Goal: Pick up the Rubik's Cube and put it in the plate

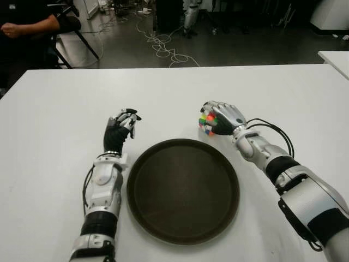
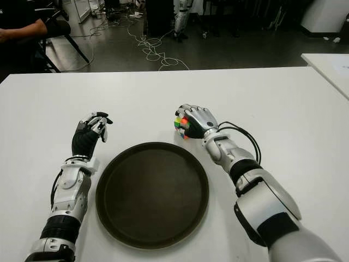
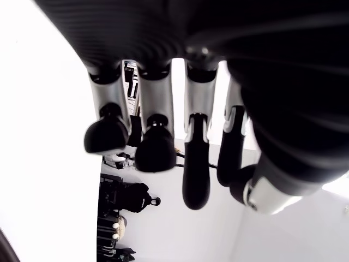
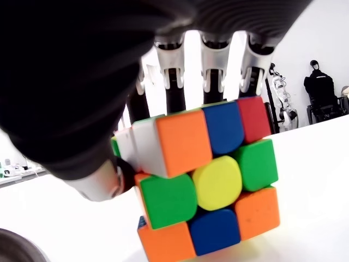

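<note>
Nearest the robot: dark round plate (image 1: 182, 191) on the white table (image 1: 54, 136), nothing in it. Left hand (image 1: 121, 126) shows just beside the plate's left rim, a bit farther back; fingers loosely curled w/ nothing between them, per left wrist view, idle.

Next out: right hand (image 1: 222, 117) just beyond the plate's far-right rim, fingers on the far side of the Rubik's Cube (image 1: 208, 123) and closing round it. Cube is outside the plate, near its rim.

Progress: grasp stage. Cube not yet in the plate; lift, carry over the rim and release are all left. Whether the cube is already off the table is hard to say; right wrist view has its underside at the table line, so prob. still resting there or barely raised.

Views: right wrist view shows cube faces close up (yellow centre, orange, green, blue, red tiles) and fingers (image 4: 212, 60) passing behind it on its far side, which the eye views can't resolve. Eye views alone give cube vs plate layout.

Far back: a seated person (image 1: 30, 24) at top left, cables (image 1: 163, 46) on the floor past the table.
</note>
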